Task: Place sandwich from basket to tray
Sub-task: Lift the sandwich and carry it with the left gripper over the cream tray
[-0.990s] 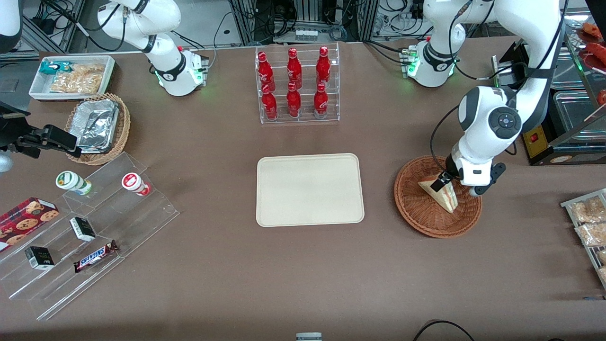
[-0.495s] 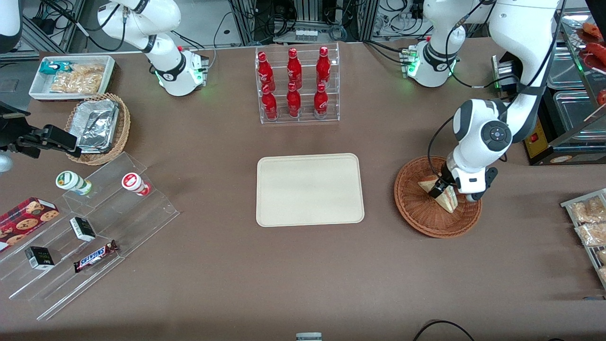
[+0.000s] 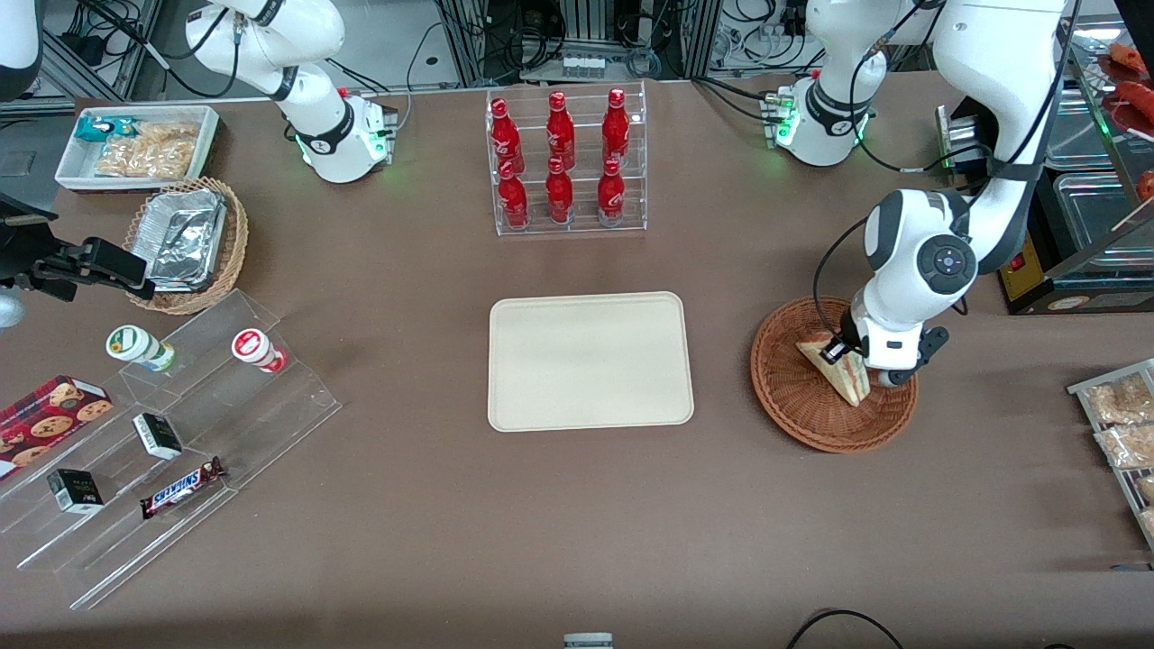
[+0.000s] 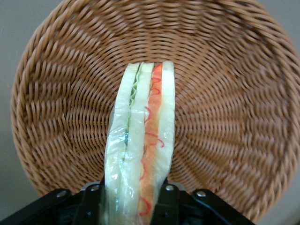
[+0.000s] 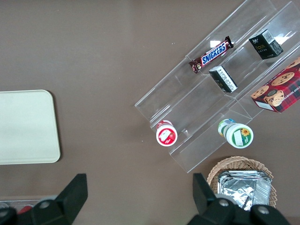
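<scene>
The sandwich (image 3: 837, 368), a pale wedge wrapped in clear film with green and red-pink filling stripes (image 4: 140, 140), stands on edge in the round reddish-brown wicker basket (image 3: 798, 410) toward the working arm's end of the table. My left gripper (image 3: 856, 362) is down in the basket and shut on the sandwich, with one black finger (image 4: 91, 202) pressed on each bread face (image 4: 166, 201). The woven basket floor (image 4: 234, 93) fills the left wrist view around the wedge. The beige tray (image 3: 590, 361) lies flat and bare at the table's middle, beside the basket; its corner (image 5: 28, 126) shows in the right wrist view.
A clear rack of red bottles (image 3: 563, 162) stands farther from the front camera than the tray. Snack bags (image 3: 1122, 415) lie near the table edge beside the basket. A stepped acrylic stand (image 3: 171, 442) with snacks and a tan basket of foil containers (image 3: 185, 242) sit toward the parked arm's end.
The wrist dropped closer onto the sandwich and the fingers closed on its two faces. The sandwich has shifted only slightly inside the basket.
</scene>
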Robot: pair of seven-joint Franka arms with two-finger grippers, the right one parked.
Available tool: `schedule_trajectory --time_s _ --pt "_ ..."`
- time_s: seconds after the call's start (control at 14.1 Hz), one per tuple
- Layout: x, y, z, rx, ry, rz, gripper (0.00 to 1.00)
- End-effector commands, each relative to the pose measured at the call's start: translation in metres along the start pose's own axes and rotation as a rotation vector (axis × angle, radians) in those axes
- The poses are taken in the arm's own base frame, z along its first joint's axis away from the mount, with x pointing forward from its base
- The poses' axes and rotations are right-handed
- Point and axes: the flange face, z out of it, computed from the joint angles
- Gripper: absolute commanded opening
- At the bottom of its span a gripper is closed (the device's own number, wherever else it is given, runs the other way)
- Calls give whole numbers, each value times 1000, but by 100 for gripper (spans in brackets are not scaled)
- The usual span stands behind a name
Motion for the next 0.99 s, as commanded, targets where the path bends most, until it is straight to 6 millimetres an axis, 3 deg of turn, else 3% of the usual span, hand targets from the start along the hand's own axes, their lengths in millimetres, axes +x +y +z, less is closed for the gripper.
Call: schedule_trajectory --time_s 0.0,0.21,0.49,0.64,0.92 --pt "3 19 -32 21 -10 163 9" --pt "-30 72 -49 27 -13 266 8" --pt "-66 147 -53 0 -38 361 10" --pt "-91 194 -58 -11 -102 390 10" --pt "-157 254 -41 3 -112 439 10"
